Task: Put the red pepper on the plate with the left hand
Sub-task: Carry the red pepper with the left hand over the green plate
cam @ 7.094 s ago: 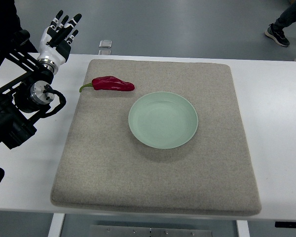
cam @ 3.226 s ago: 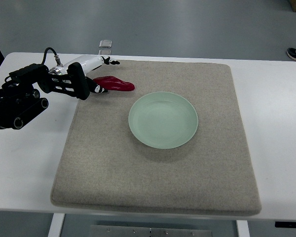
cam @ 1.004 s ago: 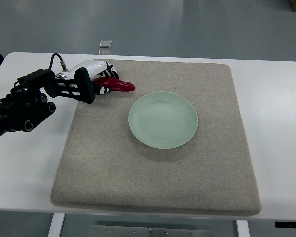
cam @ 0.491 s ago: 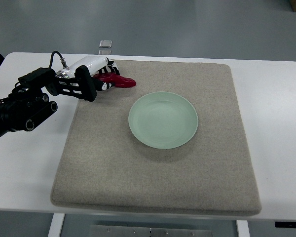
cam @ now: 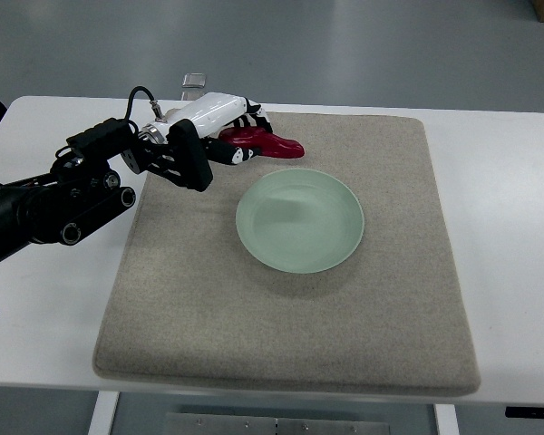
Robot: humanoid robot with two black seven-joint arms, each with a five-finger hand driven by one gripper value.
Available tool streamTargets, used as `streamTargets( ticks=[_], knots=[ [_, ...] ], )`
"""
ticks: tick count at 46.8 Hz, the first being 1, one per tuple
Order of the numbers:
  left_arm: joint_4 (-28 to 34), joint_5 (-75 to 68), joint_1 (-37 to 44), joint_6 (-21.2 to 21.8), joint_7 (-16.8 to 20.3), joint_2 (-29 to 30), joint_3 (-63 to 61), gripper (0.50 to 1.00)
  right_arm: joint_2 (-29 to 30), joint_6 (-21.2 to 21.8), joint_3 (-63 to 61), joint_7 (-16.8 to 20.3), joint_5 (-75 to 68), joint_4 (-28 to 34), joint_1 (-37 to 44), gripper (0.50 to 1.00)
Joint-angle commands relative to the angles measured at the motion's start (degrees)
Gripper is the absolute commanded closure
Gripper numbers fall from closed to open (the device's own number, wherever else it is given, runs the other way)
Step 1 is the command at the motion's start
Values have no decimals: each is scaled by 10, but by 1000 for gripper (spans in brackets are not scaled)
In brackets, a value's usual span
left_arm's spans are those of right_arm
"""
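1. The robot's left hand [cam: 225, 127] reaches in from the left edge of the white bench [cam: 508, 181], its fingers [cam: 245, 152] curled around a red pepper [cam: 265, 141].
2. The pepper is held over the grey mat [cam: 290, 317] near the mat's far edge, its tip pointing right, just beside the far-left rim of the pale green plate [cam: 299, 220].
3. The plate sits near the mat's centre.

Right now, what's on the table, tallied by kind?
Red pepper: 1, held in the left hand
Green plate: 1
Grey mat: 1
Small clear object at the table's far edge: 1
Total: 4
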State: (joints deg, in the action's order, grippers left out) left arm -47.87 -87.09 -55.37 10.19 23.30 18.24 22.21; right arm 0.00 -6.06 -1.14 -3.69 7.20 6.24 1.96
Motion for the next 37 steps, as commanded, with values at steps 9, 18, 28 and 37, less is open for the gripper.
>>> streamTargets(
  ticks=[9, 18, 28, 37],
  knots=[
    [-61, -5, 2, -6, 1, -4, -9, 1000, 0, 0, 0, 0, 0, 0, 0, 572],
    [-78, -8, 4, -11, 9, -14, -45, 1000, 0, 0, 0, 0, 0, 0, 0, 572],
    [-87, -13, 10, -11, 18, -25, -63, 1000, 0, 0, 0, 0, 0, 0, 1, 572],
    [-86, -19, 11, -11, 18, -28, -70, 1000, 0, 0, 0, 0, 0, 0, 0, 572]
  ],
)
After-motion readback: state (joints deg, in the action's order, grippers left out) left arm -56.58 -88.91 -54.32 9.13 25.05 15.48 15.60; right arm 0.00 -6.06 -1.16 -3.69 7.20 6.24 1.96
